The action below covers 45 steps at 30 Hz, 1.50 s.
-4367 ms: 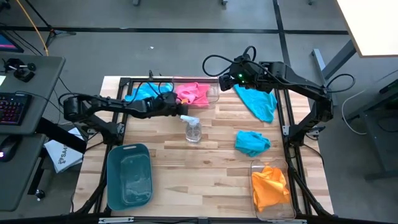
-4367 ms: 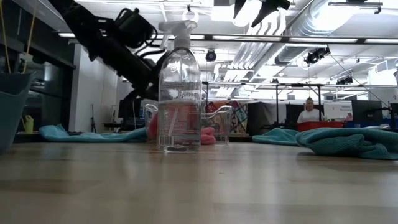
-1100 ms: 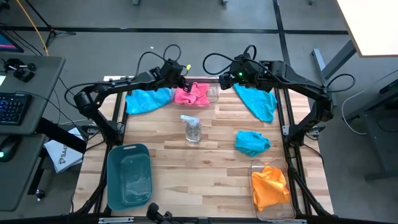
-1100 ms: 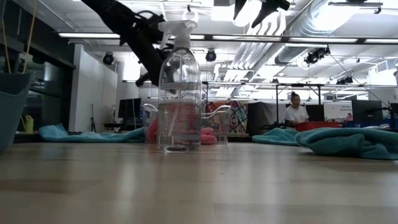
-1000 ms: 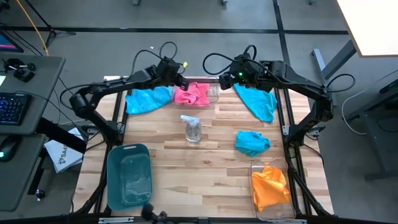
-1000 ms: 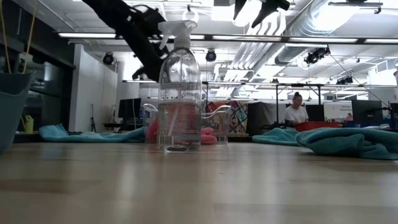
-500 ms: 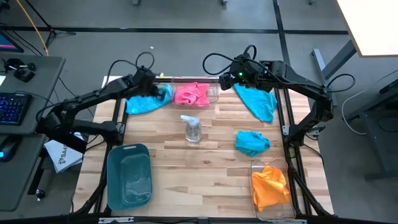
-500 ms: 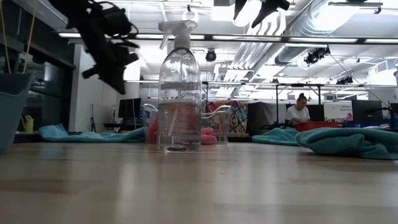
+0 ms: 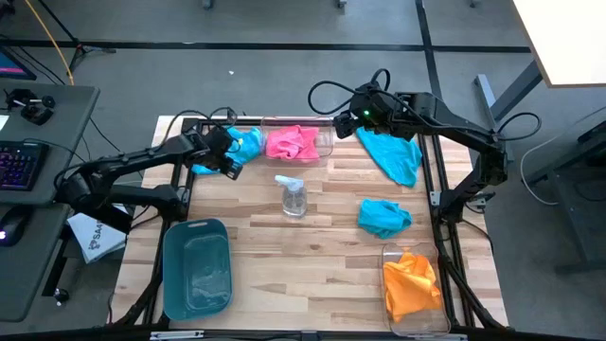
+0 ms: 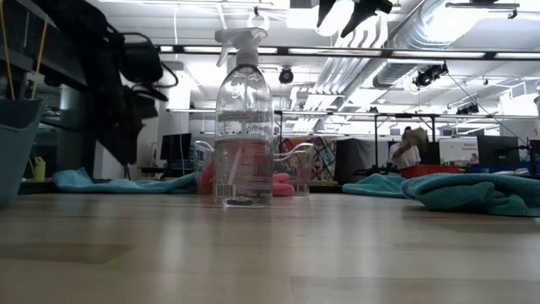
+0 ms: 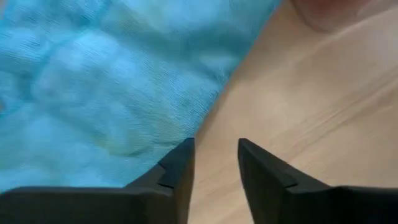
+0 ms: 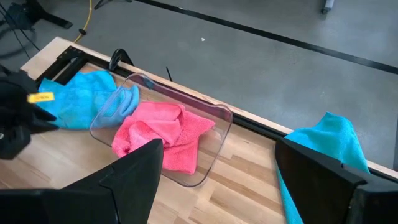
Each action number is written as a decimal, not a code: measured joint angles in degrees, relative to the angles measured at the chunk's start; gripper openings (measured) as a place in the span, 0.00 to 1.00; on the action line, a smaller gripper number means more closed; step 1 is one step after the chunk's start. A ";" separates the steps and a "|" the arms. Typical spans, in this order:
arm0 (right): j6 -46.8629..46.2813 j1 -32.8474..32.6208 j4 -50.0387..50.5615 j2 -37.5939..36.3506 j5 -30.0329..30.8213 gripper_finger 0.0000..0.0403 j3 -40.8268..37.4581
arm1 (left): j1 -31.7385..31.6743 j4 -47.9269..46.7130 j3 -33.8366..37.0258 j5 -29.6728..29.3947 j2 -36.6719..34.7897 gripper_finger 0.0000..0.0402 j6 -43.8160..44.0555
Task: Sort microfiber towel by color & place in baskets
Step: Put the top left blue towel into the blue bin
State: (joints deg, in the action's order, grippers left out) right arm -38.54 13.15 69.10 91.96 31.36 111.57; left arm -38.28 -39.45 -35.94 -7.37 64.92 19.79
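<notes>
Since a moment ago my left gripper [image 11: 214, 163] has dropped beside the teal towel [image 11: 106, 81], fingers parted over its edge on the table [image 11: 323, 106], high view shows right gripper [image 9: 352, 121] waiting, unclenched.

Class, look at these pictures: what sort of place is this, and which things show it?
Probably a robotics lab or workshop: a framed wooden table on grey floor, a desk with a keyboard beside it, and exposed ceiling ducts over an open hall.

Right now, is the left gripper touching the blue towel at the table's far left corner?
Cannot tell. In the left wrist view the open left gripper sits at the blue towel's edge, one fingertip overlapping it, but neither contact nor a gap shows plainly.
</notes>
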 joint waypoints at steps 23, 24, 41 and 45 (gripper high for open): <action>0.02 0.37 -0.39 0.00 0.52 0.76 0.00 | -1.82 5.24 0.50 -3.68 17.02 0.19 -6.16; 0.02 0.37 -0.39 0.00 0.52 0.76 0.00 | -1.73 4.06 0.71 -3.89 15.50 0.11 -6.38; 2.57 0.37 -0.37 0.00 0.81 0.76 0.00 | 6.67 0.65 -15.68 5.26 -30.81 0.00 9.52; 4.06 0.37 -0.37 0.00 0.92 0.76 0.00 | 11.72 6.00 -16.75 16.30 -37.59 0.00 19.22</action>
State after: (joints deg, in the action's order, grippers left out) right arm -34.48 13.52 68.73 91.96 32.28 111.57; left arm -26.56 -33.45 -52.70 8.94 27.34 39.01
